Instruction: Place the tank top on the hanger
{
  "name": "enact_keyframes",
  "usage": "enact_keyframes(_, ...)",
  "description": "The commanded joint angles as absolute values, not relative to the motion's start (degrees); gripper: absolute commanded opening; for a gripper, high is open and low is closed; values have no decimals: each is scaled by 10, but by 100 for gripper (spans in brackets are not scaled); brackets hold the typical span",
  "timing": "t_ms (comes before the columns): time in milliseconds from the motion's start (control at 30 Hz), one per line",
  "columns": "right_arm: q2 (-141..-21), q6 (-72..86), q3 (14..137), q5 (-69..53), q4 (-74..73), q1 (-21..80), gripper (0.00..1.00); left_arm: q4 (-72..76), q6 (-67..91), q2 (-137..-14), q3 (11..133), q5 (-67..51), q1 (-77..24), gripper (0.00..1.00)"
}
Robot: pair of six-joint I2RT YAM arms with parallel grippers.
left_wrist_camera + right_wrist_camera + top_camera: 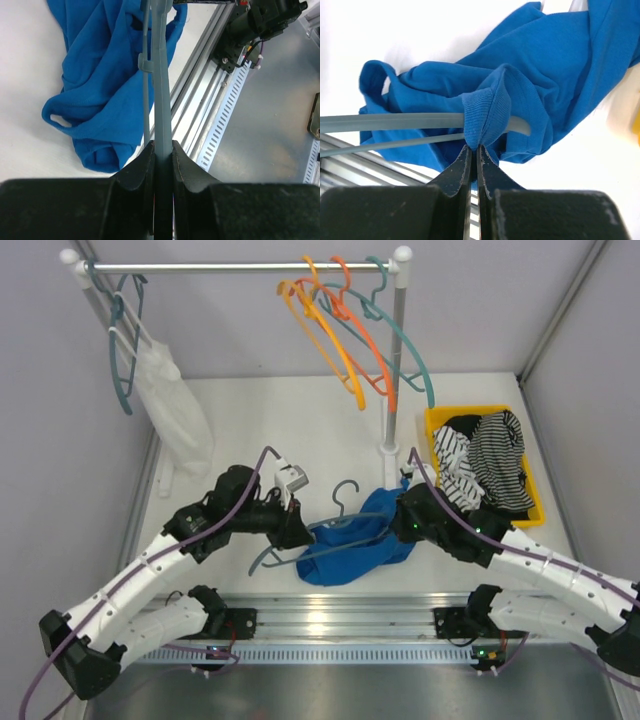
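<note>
The blue tank top (352, 545) lies bunched on the white table between the arms. The slate-teal hanger (343, 502) lies across it, hook pointing away. My left gripper (296, 528) is shut on the hanger's left arm (161, 105), which runs straight out from between its fingers. My right gripper (404, 523) is shut on a strap of the tank top (487, 117), and that strap is looped over the hanger's right arm tip (517, 127). The rest of the top (560, 55) hangs crumpled beyond it, and it also shows in the left wrist view (102, 85).
A clothes rail (240, 266) stands at the back with orange hangers (335, 330), a teal hanger (405, 345) and a white garment (175, 405) on another hanger. A yellow bin (532, 502) at right holds striped garments (485, 460). The rail post (392, 390) is just behind the top.
</note>
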State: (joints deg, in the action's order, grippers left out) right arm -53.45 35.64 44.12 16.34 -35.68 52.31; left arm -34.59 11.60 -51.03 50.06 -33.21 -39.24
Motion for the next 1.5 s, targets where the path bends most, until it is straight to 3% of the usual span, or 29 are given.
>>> enact_keyframes(0, -515, 363, 482, 169, -354, 544, 0, -230, 129, -512, 467, -345, -403, 0)
enact_keyframes(400, -543, 382, 529, 211, -361, 612, 1, -17, 175, -504, 368, -356, -435, 0)
enact_keyframes(667, -549, 387, 541, 222, -363, 624, 11, 100, 202, -560, 334, -375, -448, 0)
enact_keyframes(733, -548, 388, 545, 228, -373, 626, 18, 130, 207, -569, 332, -378, -452, 0)
enact_keyframes(833, -533, 387, 548, 242, -382, 628, 35, 150, 207, -589, 330, -381, -454, 0)
enact_keyframes(967, -509, 387, 551, 255, -400, 628, 47, 164, 206, -606, 330, -388, -454, 0)
enact_keyframes(1267, -454, 360, 529, 263, -379, 629, 48, 212, 217, -650, 329, -403, -454, 0)
enact_keyframes(1467, -491, 335, 535, 282, -335, 633, 48, 196, 214, -677, 350, -411, -454, 0)
